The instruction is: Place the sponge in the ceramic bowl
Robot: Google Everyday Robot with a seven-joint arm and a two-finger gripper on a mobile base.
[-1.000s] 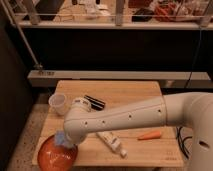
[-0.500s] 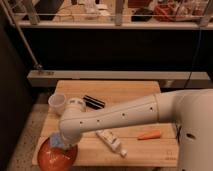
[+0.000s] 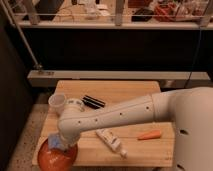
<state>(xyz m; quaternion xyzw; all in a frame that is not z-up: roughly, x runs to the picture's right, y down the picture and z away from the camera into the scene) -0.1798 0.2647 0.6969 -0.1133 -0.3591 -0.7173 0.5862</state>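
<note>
- Sponge (image 3: 55, 142): blue pad at the tip of the gripper (image 3: 56, 146), apparently pinched between the closed jaws. It is raised and does not lie in the dish.
- Bowl (image 3: 64, 160): directly below the jaws at the table's near corner. Its far side is hidden by the wrist, and the rim runs out past the table edge.
- Stage, as judged: the sponge is carried over the bowl, with release still to come.
- Risk 1: the jaws look nearer the far rim than the centre, so a release here could drop the sponge on the rim and tip it out.
- Risk 2: going lower could press the wrist on the overhanging bowl and tilt it off the table (image 3: 125, 91).
- Risk 3: a soft pad may cling to one jaw on opening and be dragged clear.
- Beyond the jaws: cup (image 3: 56, 103) and black block (image 3: 93, 102), both apart.
- Beside the jaws, toward the arm: tube (image 3: 110, 140), outside any likely path.
</note>
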